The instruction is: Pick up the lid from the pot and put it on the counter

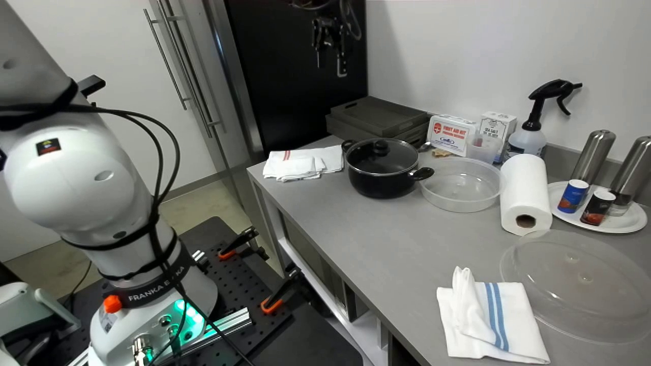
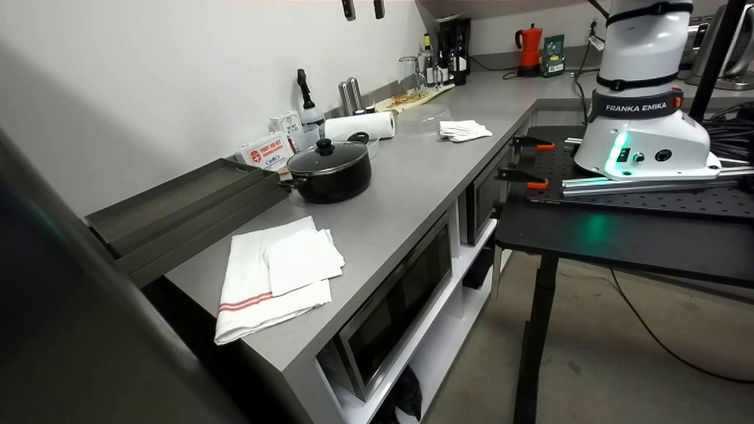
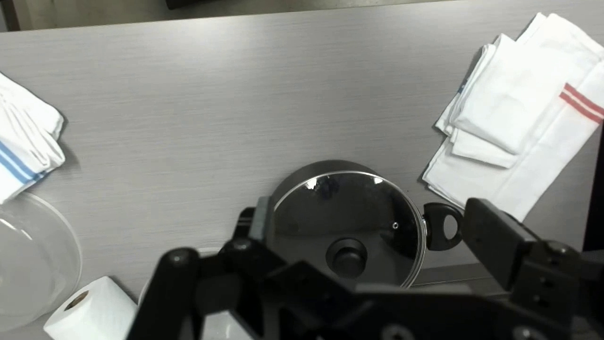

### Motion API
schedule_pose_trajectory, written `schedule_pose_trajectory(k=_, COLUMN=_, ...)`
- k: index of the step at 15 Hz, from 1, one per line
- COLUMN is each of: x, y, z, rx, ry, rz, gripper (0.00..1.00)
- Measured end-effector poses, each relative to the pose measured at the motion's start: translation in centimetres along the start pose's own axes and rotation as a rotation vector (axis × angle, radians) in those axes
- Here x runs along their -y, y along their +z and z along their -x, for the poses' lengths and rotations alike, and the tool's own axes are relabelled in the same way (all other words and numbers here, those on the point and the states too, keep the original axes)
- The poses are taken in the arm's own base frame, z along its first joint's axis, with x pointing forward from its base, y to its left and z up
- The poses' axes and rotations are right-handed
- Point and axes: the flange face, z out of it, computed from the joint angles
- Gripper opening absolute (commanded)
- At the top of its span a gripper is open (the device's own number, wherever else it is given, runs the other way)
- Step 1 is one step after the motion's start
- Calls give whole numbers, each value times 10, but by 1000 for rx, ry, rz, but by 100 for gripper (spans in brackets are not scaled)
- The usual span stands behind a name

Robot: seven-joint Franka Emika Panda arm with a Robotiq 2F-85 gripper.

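In an exterior view, your table (image 1: pixel 402 239) carries the pot (image 1: pixel 381 184), red-striped cloth (image 1: pixel 311 153) left, clear dish (image 1: pixel 459 198) right, blue-striped towel (image 1: pixel 492 317) near.

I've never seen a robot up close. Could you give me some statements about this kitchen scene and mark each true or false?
1. The glass lid sits on the black pot. True.
2. The gripper is clamped onto the lid. False: it hangs open above it, holding nothing.
3. The paper roll stands on end. False: it lies on its side on the counter.
4. The spray bottle stands near the salt box. True.
5. The red-striped towel is inside the pot. False: it lies on the counter.
6. The small blue container is on the white plate. True.
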Motion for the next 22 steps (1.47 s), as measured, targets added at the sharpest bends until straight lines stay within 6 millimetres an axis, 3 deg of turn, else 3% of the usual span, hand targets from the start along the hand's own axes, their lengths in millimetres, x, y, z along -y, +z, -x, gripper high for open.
schedule_pose_trajectory(k=5, x=3, y=37, z=-55, rx=-13, ry=13, rz=-3, gripper=100)
schedule_pose_trajectory(k=10, x=6, y=71, z=-94, rx=-47, ry=16, rz=-13, gripper=100)
schedule_pose_trajectory(k=22, x=33, y=146, z=-129, rx=-48, ry=-41, rz=26, gripper=100)
